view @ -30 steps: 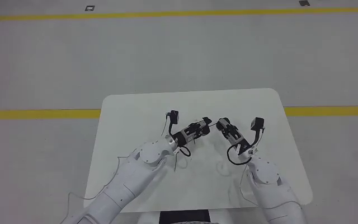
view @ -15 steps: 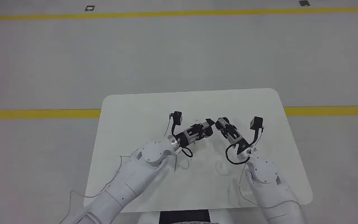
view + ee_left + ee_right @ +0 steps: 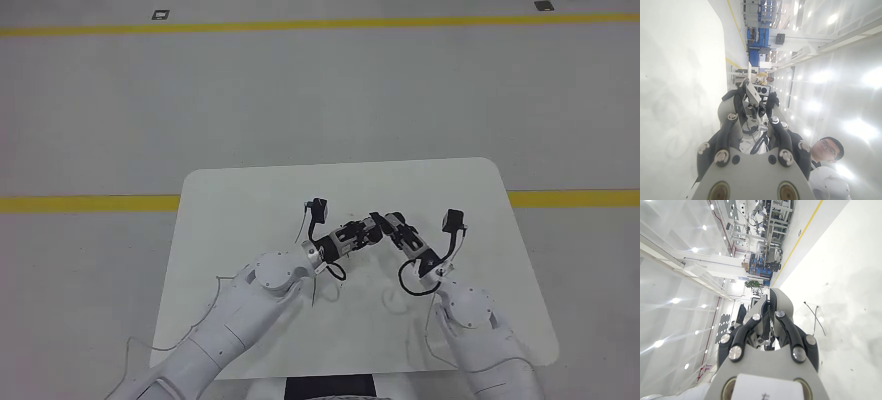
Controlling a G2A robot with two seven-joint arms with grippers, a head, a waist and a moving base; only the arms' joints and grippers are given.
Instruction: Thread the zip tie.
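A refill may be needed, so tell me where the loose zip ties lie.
In the right wrist view, two dark zip ties lie crossed on the white table, beside the right gripper and clear of it.

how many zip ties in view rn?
2. One zip tie and a second zip tie lie crossed on the table. Another may be hidden where the left gripper and right gripper meet.

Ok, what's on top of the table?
Two crossed zip ties lie on the table. The patch beneath the left gripper and right gripper is covered.
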